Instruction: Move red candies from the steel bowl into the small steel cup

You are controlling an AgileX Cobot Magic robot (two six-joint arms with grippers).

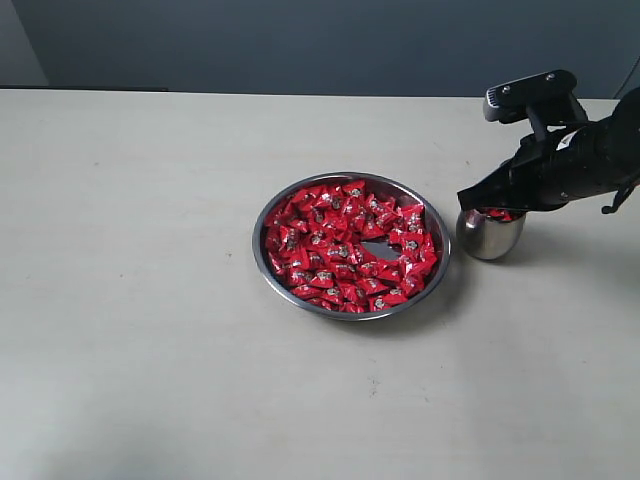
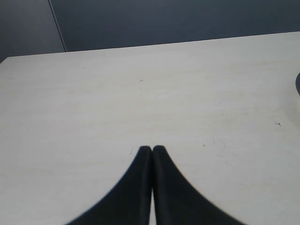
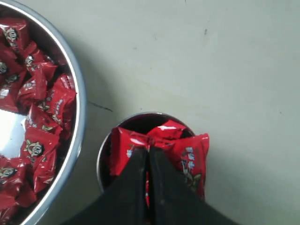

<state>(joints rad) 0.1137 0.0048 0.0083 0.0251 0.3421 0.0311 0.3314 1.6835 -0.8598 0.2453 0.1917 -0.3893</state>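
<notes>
Alignment of gripper and cup is what the coming move turns on. The right gripper (image 3: 149, 151) hangs straight over the mouth of the small steel cup (image 3: 104, 159), its tips just at the wrappers heaped inside. The jaws are pressed together, with only a sliver of red showing between the fingers. I cannot tell whether that is a pinched wrapper or simply the pile seen through the gap. If a candy is held, it needs only a release, since the cup lies directly below and no sideways travel is called for.

The cup stands upright on the table (image 1: 150, 300), just beside the steel bowl (image 1: 262, 250) on the right arm's side, close but not touching. It holds a few candies (image 3: 192, 157) piled up to the brim, and one appears to poke over the rim, so I judge that another drop could slide off.

The bowl holds nearly all the red candies (image 1: 340, 245), loosely spread in every direction with no shared long axis, and a small bare patch of steel shows near the middle.

The left gripper (image 2: 151, 150) has its jaws closed on nothing over bare table and is not visible in the exterior view. The right arm is plainly the nearer one to both containers.
</notes>
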